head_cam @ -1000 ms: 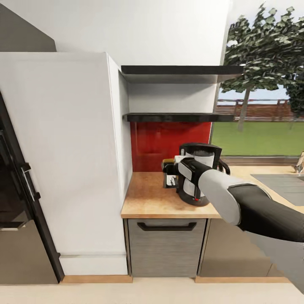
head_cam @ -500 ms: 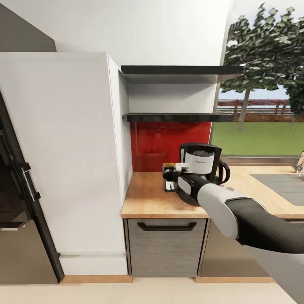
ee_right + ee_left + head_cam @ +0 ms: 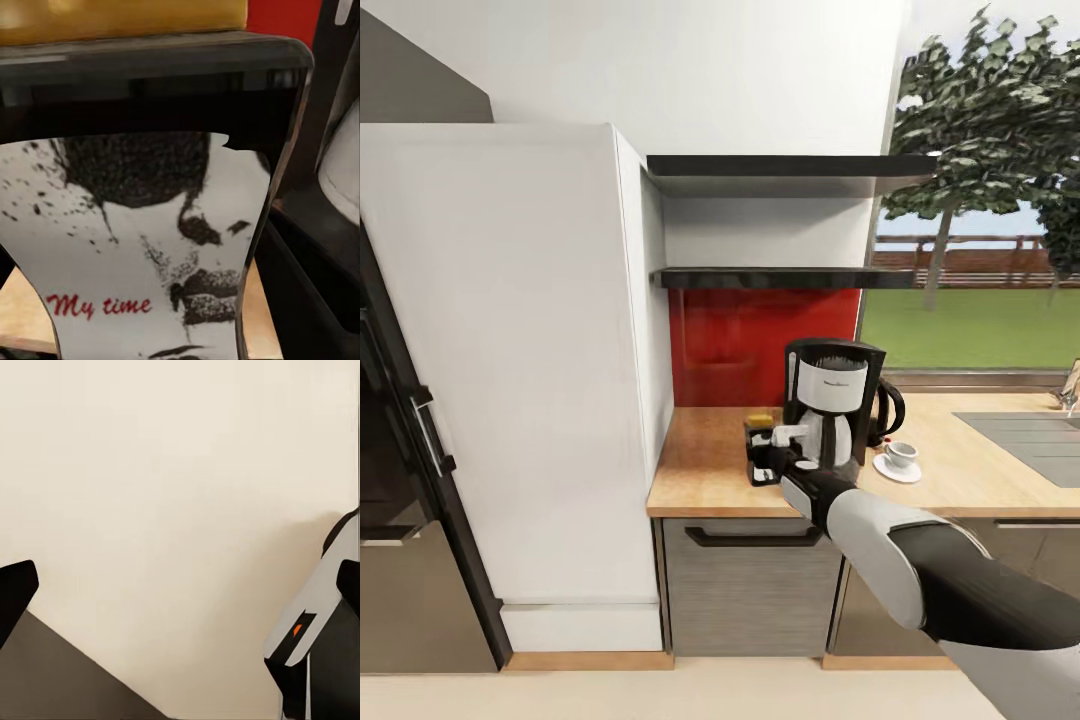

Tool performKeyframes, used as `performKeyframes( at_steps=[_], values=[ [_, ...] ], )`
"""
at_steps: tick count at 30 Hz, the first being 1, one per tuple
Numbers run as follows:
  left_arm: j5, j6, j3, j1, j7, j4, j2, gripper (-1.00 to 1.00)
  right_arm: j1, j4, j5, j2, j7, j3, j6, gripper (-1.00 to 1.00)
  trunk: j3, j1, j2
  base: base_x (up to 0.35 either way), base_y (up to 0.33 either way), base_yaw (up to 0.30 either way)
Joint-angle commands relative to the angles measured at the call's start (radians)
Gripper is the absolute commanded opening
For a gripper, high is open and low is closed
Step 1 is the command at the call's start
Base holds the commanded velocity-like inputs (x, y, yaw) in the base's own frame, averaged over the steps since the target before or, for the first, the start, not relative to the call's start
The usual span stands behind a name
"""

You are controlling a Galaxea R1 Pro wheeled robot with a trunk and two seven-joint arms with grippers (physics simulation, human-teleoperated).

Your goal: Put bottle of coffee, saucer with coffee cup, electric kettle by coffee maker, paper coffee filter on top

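The bottle of coffee (image 3: 759, 447), dark with a yellow cap, is upright at the kitchen countertop (image 3: 705, 470), just left of the coffee maker (image 3: 830, 410). My right gripper (image 3: 772, 462) is shut on it, and its white label (image 3: 142, 247) sits close up in the right wrist view. The coffee cup (image 3: 901, 453) sits on the saucer (image 3: 895, 470) right of the coffee maker. Behind the coffee maker, the electric kettle (image 3: 887, 408) peeks out. The black kitchen shelf (image 3: 780, 278) is bare. The paper coffee filter is out of view. My left gripper (image 3: 180, 592) hangs open over the floor.
A tall white cabinet (image 3: 510, 380) walls off the counter's left end. A red backsplash (image 3: 730, 340) runs behind it and a sink (image 3: 1030, 440) lies at the far right. A grey drawer front (image 3: 755, 580) sits below. A dark oven column (image 3: 390, 480) stands at the far left.
My right arm has lowered the bottle from the height of the coffee maker's middle down to the counter on its left. The cup and saucer, hidden behind the arm before, are now uncovered.
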Motion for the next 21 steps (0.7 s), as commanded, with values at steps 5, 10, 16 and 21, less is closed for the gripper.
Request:
performKeyframes(
  at_steps=[5, 10, 16, 21],
  values=[
    [0.013, -0.035, -0.003, 0.001, -0.007, -0.021, -0.006, 1.00, 0.024, 0.003, -0.002, 0.001, -0.016, 0.006, -0.063, -1.00, 0.000, 0.000, -0.001, 0.000, 0.000, 0.000],
    [0.018, -0.041, -0.001, 0.001, -0.007, -0.062, -0.013, 1.00, 0.028, 0.003, -0.002, 0.001, -0.034, 0.006, -0.103, -1.00, 0.000, 0.000, -0.001, 0.000, 0.000, 0.000],
    [0.048, -0.042, -0.001, 0.001, -0.007, -0.100, -0.023, 1.00, 0.039, 0.002, -0.006, 0.001, -0.071, 0.006, -0.123, -1.00, 0.000, 0.000, -0.001, 0.000, 0.000, 0.000],
    [0.068, -0.042, -0.001, 0.001, -0.007, -0.121, -0.039, 1.00, 0.041, 0.003, -0.013, 0.001, -0.116, 0.005, -0.134, -1.00, 0.000, 0.000, -0.001, 0.000, 0.000, 0.000]
  ],
)
